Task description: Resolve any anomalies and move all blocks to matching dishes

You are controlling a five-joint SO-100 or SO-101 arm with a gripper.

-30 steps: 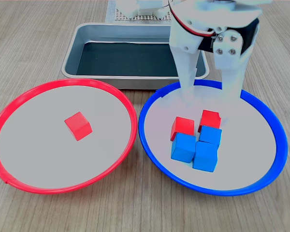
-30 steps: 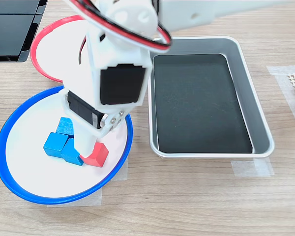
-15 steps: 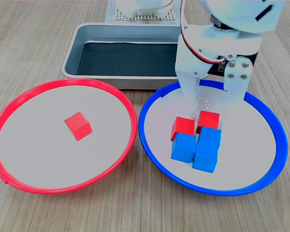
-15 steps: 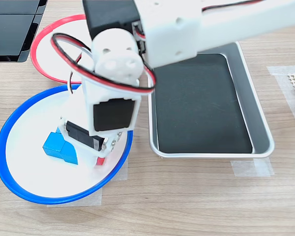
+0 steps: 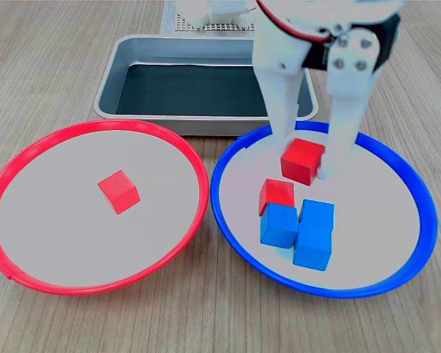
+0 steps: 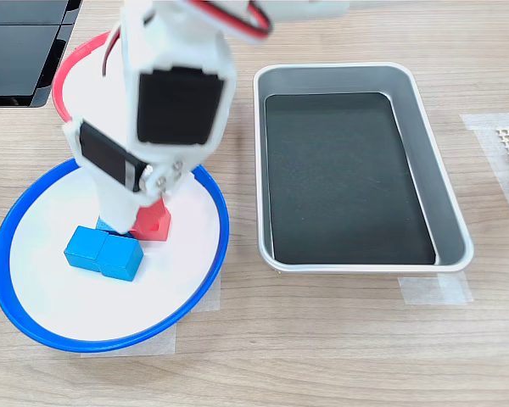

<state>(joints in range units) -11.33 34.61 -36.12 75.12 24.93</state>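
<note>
in the second exterior view the white arm covered much of the blue-rimmed dish (image 6: 17, 305) and most of the red-rimmed dish (image 6: 64, 72), so the block between the fingers could not be made out there, and the red block (image 6: 155, 225) seen under the arm may have been either one of the two in that dish; i could not tell which. in the first exterior view the claw (image 5: 305, 165) was closed on a red cube (image 5: 303, 160), gripped on two opposite faces and lifted clear above the blue-rimmed dish (image 5: 235, 235), tilted a little. below it a second red cube (image 5: 278, 194) sat on the pale grey inside of that dish, touching a cluster of blue cubes (image 5: 298, 228); two blue faces were plain, but whether a third blue cube stood behind the taller one was hard to judge. in the second exterior view the blue cubes (image 6: 102, 253) lay side by side. a lone red cube (image 5: 118, 191) rested near the middle of the red-rimmed dish (image 5: 29, 154), with bare room all round it. the cubes were matte and sharp-edged, the dishes round and shallow. behind them stood a rectangular grey metal tray (image 5: 121, 73) with a dark bottom, on a wood-grain desk (image 5: 59, 44). the two dishes nearly touched at their rims.
</note>
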